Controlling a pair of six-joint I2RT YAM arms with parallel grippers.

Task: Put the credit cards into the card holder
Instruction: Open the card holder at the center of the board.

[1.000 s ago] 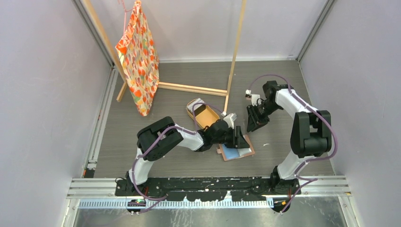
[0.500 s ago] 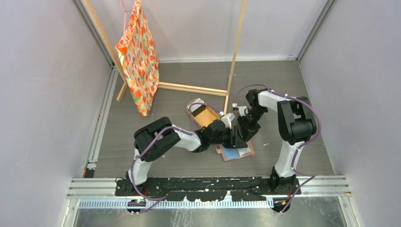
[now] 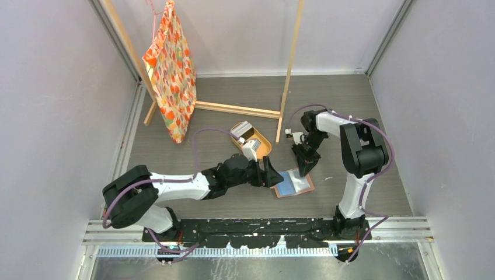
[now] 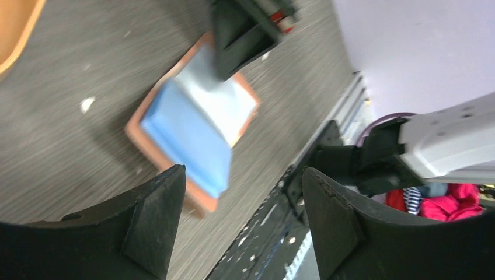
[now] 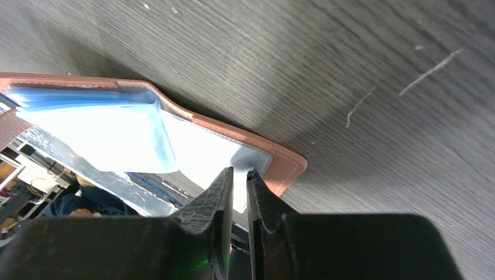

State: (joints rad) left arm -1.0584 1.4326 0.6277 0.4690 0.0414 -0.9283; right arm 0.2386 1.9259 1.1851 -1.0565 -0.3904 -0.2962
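**Right claw nips the open card holder while the left claw gapes beside it**

The card holder (image 3: 290, 187) lies opened flat on the grey wood-grain surface (image 3: 233, 96), near the middle and just in front of the two arms' reach. Its salmon-brown leather faces down. Its glossy inner pockets face up, blue on the left half and pale and shiny on the right.

The right claw (image 3: 303, 168) comes down onto the holder's far right corner. In the right wrist view its fingers stand almost together (image 5: 239, 172), with the edge of a pale glossy leaf of the card holder (image 5: 105, 125) caught in the thin slit between them. Whether a card sits inside that leaf cannot be told.

The left claw (image 3: 274, 175) points at the holder's left edge from just beside it. In its own view the fingers are spread wide (image 4: 242, 175) with nothing between them. The card holder (image 4: 187, 128) lies ahead of them, and the right claw (image 4: 242, 32) is planted on its pale half.

An oval tan tray (image 3: 236, 139) sits just behind the left wrist, near the holder but apart from it. Some pale flat pieces (image 3: 244, 129) lie at its far end, too small to identify. A wooden frame (image 3: 289, 64) stands farther back, with a patterned orange cloth (image 3: 172, 70) hanging from it.
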